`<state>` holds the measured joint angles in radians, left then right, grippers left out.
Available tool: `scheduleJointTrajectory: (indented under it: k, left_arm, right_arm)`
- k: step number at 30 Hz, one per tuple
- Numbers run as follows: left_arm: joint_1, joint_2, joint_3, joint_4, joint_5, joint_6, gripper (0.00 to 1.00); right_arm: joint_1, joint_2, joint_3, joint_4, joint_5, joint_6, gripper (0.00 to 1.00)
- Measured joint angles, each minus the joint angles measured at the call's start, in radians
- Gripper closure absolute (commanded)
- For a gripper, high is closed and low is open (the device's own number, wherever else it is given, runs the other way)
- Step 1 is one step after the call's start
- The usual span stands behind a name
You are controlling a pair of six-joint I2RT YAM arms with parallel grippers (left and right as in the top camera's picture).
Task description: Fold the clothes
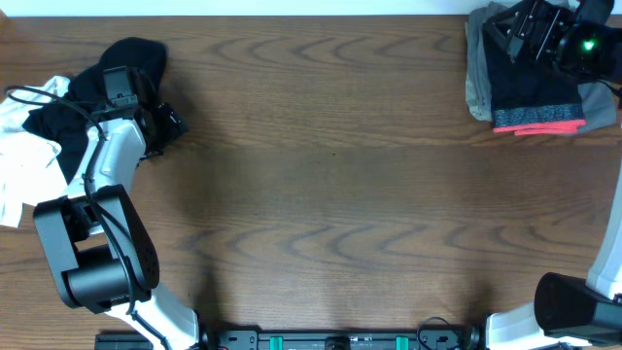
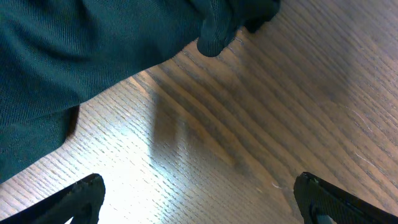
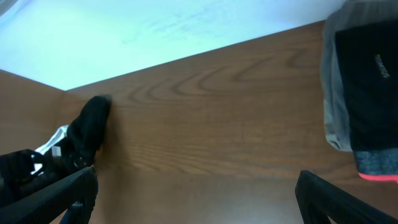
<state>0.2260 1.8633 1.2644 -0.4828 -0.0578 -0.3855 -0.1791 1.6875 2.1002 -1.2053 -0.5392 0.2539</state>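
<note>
The left gripper (image 2: 199,198) is spread and empty; the black garment (image 2: 74,62) lies bunched just ahead of it. The right gripper (image 3: 199,199), equally spread, is poised with the folded trousers (image 3: 373,93) ahead to its right. Several bunched layers could be pinched together and the whole heap dragged.

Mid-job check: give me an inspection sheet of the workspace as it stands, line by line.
Surface: wood-grain table, nothing lying in its middle.
Job's things: black trousers folded at the far right corner, grey-and-coral waistband toward the robot; black garment and white garment crumpled in a heap at the far left.
Clutter: grey-khaki shorts under the trousers.
Grippers: left gripper open and empty, low over the table beside the black garment; right gripper open and empty, high over the table.
Cables: black cable looping off the left arm above the heap.
Surroundings: pale surface beyond the table's far edge; nothing else seen.
</note>
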Motion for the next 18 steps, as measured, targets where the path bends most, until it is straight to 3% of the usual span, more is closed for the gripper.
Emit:
scheduleJointTrajectory:
  k: [9,15,18]
  left_arm:
    - [0.0,0.0,0.0,0.0,0.0,0.0,0.02]
    - [0.0,0.0,0.0,0.0,0.0,0.0,0.02]
    - [0.0,0.0,0.0,0.0,0.0,0.0,0.02]
  right_arm:
    - [0.001,0.0,0.0,-0.006,0.065,0.006,0.01]
    - [0.024,-0.019,-0.023,-0.002,0.27,-0.021,0.01]
    - [0.061,-0.106,-0.127,0.079,0.379,-0.036,0.01]
